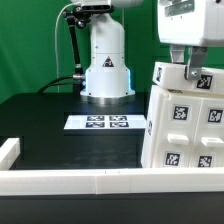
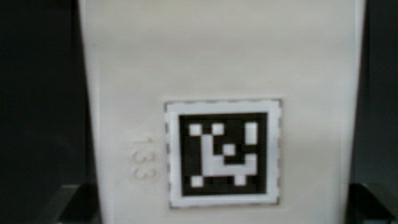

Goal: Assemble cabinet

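The cabinet [image 1: 183, 125] is a large white box with several black-and-white tags, at the exterior view's right. My gripper [image 1: 190, 68] comes down from above and is shut on the cabinet's top edge. In the wrist view a white face of the cabinet [image 2: 214, 70] with one tag fills the frame. The dark fingers [image 2: 36, 206] show only at the two lower corners, one on each side of that face.
The marker board [image 1: 107, 122] lies flat on the black table in front of the robot base [image 1: 105, 62]. A long white border rail [image 1: 90, 181] runs along the front edge, with a short end [image 1: 8, 152] at the exterior view's left.
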Motion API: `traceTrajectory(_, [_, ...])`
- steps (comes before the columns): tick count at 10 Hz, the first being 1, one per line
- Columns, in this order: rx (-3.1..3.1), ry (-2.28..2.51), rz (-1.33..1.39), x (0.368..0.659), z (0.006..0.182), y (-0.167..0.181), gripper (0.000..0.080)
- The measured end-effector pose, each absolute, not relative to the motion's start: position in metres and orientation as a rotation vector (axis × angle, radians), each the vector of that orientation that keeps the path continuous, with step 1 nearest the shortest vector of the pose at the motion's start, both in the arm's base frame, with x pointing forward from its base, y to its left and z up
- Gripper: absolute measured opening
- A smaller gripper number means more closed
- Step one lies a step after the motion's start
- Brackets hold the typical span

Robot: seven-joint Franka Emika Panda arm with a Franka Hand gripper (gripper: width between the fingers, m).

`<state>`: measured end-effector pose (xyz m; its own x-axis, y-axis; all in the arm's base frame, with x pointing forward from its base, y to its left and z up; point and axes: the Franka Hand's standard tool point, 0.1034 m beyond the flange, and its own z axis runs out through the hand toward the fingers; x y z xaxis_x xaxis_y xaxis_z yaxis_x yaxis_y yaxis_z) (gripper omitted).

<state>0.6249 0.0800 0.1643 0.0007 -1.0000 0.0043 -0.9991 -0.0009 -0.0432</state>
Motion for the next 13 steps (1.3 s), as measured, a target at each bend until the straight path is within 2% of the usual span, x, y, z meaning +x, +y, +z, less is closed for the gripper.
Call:
traceTrajectory(4, [-1.838, 2.457, -0.002, 0.628, 0.166, 0.085, 0.0563])
traceTrajectory(6, [-1.884, 2.416, 0.014, 0.627, 0.164, 0.09, 0.0768])
traceTrajectory(11, [-1.923, 2.386, 0.013, 0.626, 0.163, 0.093, 0.0797])
traceTrajectory(13, [-1.927, 2.343, 0.015, 0.63, 0.178, 0.096, 0.0797])
